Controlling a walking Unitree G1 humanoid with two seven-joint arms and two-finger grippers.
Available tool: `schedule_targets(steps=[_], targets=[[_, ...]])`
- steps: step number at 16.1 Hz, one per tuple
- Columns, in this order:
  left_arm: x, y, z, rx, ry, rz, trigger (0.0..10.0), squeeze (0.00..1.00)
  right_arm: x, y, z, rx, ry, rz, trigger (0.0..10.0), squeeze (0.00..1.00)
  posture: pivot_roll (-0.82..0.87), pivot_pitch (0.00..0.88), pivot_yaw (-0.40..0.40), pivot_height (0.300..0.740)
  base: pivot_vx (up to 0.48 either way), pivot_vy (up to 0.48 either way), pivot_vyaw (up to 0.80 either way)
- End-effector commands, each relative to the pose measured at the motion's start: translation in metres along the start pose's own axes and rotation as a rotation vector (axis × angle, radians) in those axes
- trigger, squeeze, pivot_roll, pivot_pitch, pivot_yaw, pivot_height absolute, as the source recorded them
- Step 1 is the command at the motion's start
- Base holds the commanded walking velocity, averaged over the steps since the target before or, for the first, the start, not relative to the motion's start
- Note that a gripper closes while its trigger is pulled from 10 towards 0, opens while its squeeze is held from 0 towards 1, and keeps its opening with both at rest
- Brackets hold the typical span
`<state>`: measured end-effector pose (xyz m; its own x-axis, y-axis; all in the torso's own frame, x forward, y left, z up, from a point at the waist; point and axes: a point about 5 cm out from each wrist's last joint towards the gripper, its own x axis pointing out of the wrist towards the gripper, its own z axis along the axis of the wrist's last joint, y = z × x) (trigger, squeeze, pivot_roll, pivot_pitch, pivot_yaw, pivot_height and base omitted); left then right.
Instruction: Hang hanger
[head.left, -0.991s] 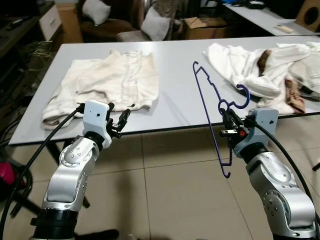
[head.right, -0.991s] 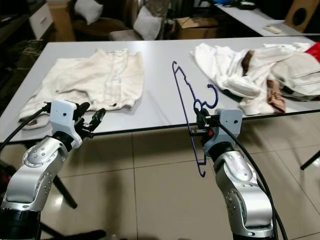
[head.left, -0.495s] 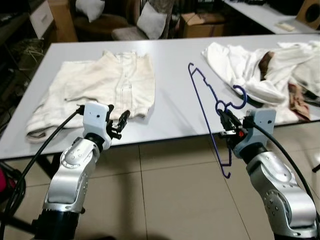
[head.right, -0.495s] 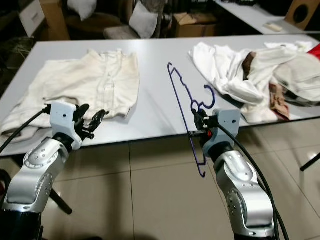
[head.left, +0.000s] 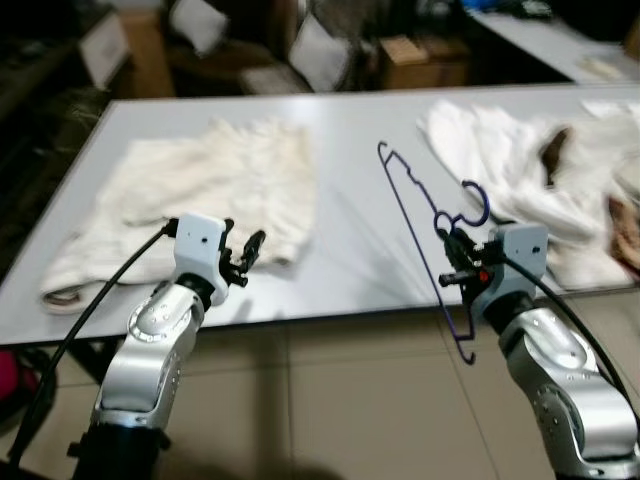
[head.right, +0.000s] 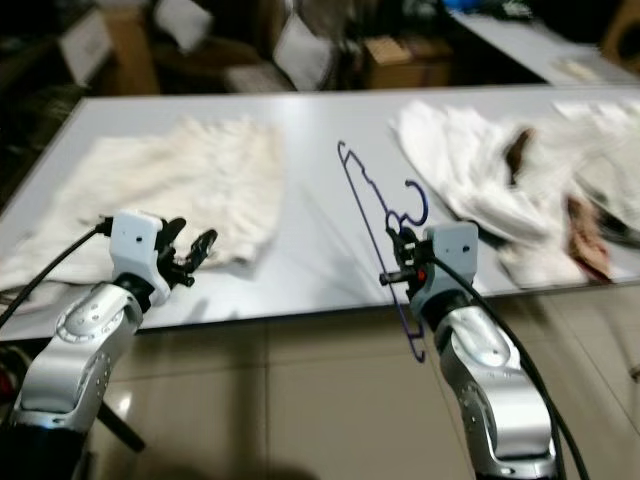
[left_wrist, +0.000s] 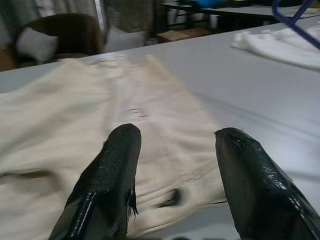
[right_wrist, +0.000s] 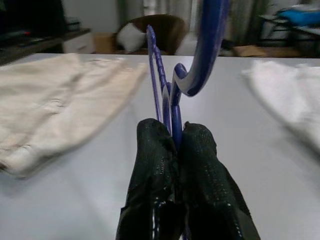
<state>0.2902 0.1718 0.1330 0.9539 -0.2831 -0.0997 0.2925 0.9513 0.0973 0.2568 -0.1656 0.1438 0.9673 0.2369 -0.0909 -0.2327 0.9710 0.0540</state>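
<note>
Right gripper (head.left: 452, 262) clamps the blue hanger (head.left: 424, 236) at the table (head.left: 360, 130) edge; left gripper (head.left: 245, 258) gapes empty.

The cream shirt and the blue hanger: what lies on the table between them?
Only bare grey table lies between the cream shirt and the blue hanger, as the left eye view shows. The right claw holds the hanger.

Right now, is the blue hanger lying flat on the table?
No, the blue hanger stands up in the air, pinched by the right end effector at the table edge.
</note>
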Motion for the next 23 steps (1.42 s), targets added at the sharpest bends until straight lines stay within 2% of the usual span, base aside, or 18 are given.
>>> schedule_targets(steps=[1, 2, 4, 5, 6, 7, 9, 11, 12, 14, 15, 17, 21, 23], targets=[[-0.002, 0.007, -0.001, 0.018, 0.012, 0.015, 10.0, 0.0, 0.0, 0.005, 0.001, -0.004, -0.003, 0.031, 10.0, 0.0, -0.05, 0.0, 0.008, 0.74, 0.247, 0.0, 0.0], [-0.002, 0.007, -0.001, 0.017, 0.01, 0.004, 10.0, 0.0, 0.0, 0.005, 0.001, -0.008, -0.002, 0.035, 10.0, 0.0, -0.05, 0.0, 0.01, 0.74, 0.0, 0.0, 0.0], [-0.003, 0.007, -0.008, 0.132, 0.065, -0.111, 10.0, 0.0, 0.0, 0.006, -0.001, -0.022, 0.006, 0.048, 10.0, 0.0, -0.05, 0.0, 0.013, 0.74, 0.0, 0.0, 0.0], [-0.003, 0.005, -0.015, 0.259, 0.109, -0.213, 10.0, 0.0, -0.001, 0.005, -0.002, -0.026, 0.008, 0.045, 10.0, 0.0, -0.05, 0.0, 0.014, 0.74, 0.0, 0.0, 0.0], [-0.001, 0.006, -0.023, 0.372, 0.166, -0.266, 10.0, 0.0, -0.001, 0.003, -0.002, -0.031, 0.011, 0.042, 10.0, 0.0, -0.05, 0.0, 0.014, 0.74, 0.0, 0.0, 0.0], [0.001, 0.008, -0.028, 0.446, 0.204, -0.29, 10.0, 0.0, -0.002, 0.002, -0.003, -0.038, 0.014, 0.037, 10.0, 0.0, -0.06, 0.0, 0.018, 0.74, 0.0, 0.0, 0.0], [0.01, 0.015, -0.031, 0.519, 0.226, -0.288, 10.0, 0.0, -0.003, -0.002, -0.004, -0.054, 0.023, 0.017, 10.0, 0.0, -0.07, 0.0, 0.018, 0.74, 0.0, 0.0, 0.0], [0.019, 0.018, -0.033, 0.56, 0.234, -0.274, 10.0, 0.0, -0.004, -0.006, -0.006, -0.06, 0.035, 0.0, 10.0, 0.0, -0.08, 0.0, 0.02, 0.74, 0.0, 0.0, 0.0], [0.031, 0.015, -0.036, 0.556, 0.224, -0.283, 10.0, 0.0, -0.007, -0.007, -0.008, -0.06, 0.045, -0.011, 10.0, 0.0, -0.09, 0.0, 0.02, 0.74, 0.0, 0.0, 0.0], [0.038, 0.011, -0.036, 0.527, 0.199, -0.295, 10.0, 0.0, -0.008, -0.009, -0.01, -0.054, 0.051, -0.023, 10.0, 0.0, -0.09, 0.0, 0.019, 0.74, 0.0, 0.0, 0.0], [0.046, 0.007, -0.037, 0.547, 0.201, -0.303, 10.0, 0.0, -0.009, -0.01, -0.012, -0.054, 0.057, -0.035, 10.0, 0.0, -0.1, 0.0, 0.022, 0.74, 0.0, 0.0, 0.0], [0.052, 0.004, -0.037, 0.551, 0.201, -0.308, 10.0, 0.0, -0.01, -0.011, -0.013, -0.048, 0.058, -0.043, 10.0, 0.0, -0.12, 0.0, 0.026, 0.74, 0.0, 0.0, 0.0], [0.066, 0.011, -0.04, 0.705, 0.253, -0.212, 10.0, 0.0, -0.015, -0.012, -0.017, -0.033, 0.059, -0.08, 10.0, 0.0, -0.15, 0.0, 0.061, 0.74, 0.0, 0.0, 0.0], [0.066, 0.014, -0.04, 0.738, 0.258, -0.217, 10.0, 0.0, -0.018, -0.014, -0.017, -0.031, 0.05, -0.11, 10.0, 0.0, -0.17, 0.0, 0.083, 0.74, 0.0, 0.0, 0.0]])
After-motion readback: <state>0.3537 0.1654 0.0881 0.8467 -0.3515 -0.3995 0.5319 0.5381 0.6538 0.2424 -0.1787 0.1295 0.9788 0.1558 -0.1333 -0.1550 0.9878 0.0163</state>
